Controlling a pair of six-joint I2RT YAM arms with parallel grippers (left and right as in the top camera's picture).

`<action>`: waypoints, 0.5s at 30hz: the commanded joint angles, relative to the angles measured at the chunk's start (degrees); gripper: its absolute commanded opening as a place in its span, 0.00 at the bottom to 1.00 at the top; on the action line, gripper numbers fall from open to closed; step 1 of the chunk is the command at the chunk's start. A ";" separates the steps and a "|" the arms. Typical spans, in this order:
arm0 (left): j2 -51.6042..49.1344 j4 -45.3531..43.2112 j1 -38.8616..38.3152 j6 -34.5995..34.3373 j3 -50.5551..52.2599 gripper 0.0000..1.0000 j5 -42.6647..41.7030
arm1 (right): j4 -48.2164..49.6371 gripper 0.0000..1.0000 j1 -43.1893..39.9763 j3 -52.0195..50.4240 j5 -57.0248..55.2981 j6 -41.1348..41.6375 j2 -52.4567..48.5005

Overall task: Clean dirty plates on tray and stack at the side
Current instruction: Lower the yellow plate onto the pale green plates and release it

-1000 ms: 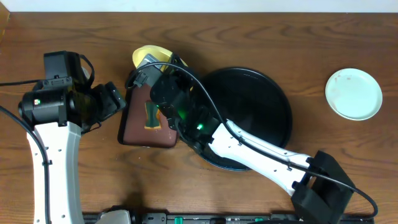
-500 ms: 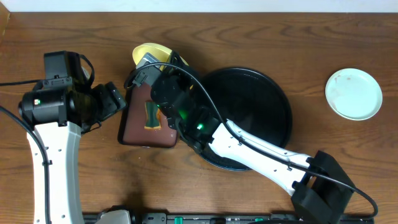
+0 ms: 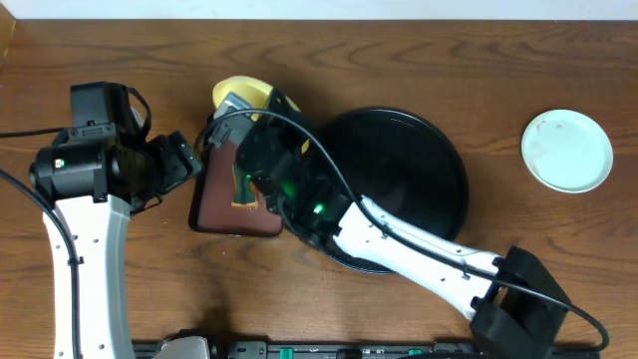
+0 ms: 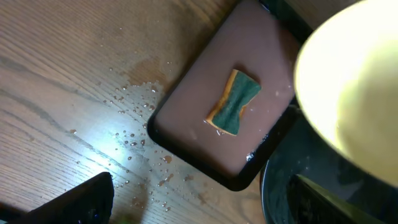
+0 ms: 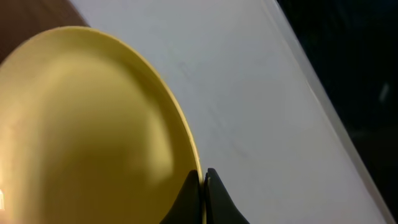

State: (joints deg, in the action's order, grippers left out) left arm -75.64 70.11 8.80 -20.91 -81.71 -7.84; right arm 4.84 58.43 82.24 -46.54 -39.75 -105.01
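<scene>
A pale yellow plate [image 3: 245,93] hangs tilted on edge above the far end of the brown tray, with my right gripper [image 3: 239,108] shut on its rim. The right wrist view shows the plate [image 5: 93,124] filling the left and my right gripper [image 5: 204,190] pinching its edge. A mint-blue plate [image 3: 567,150] with a faint smear lies on the table far right. The round black tray [image 3: 439,160] sits in the middle, partly under my right arm. My left gripper [image 3: 189,160] is open, just left of the brown tray, holding nothing; its fingers [image 4: 81,199] frame the bottom of the left wrist view.
A small rectangular brown tray [image 3: 214,204] holds a green and yellow sponge [image 4: 235,102]. Water droplets [image 4: 134,134] dot the wood beside it. The table's back edge meets a white wall.
My right arm has shifted slightly with the yellow plate. The left arm has not moved.
</scene>
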 commanded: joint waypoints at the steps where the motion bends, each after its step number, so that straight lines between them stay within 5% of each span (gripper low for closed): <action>1: 0.04 0.15 0.24 0.52 -1.03 0.89 -0.52 | -0.63 0.01 0.92 0.90 0.15 -2.40 1.14; 4: 0.04 0.15 0.24 0.52 -1.03 0.89 -0.52 | 1.38 0.01 0.09 0.92 -1.18 2.21 1.11; 15: 0.04 0.15 0.24 0.52 -1.03 0.89 -0.52 | -0.83 0.01 -0.07 0.92 0.35 -1.81 1.51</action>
State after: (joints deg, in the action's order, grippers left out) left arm -75.64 70.11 8.80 -20.91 -81.71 -7.84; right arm 3.66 58.94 82.41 -44.73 -41.30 -104.81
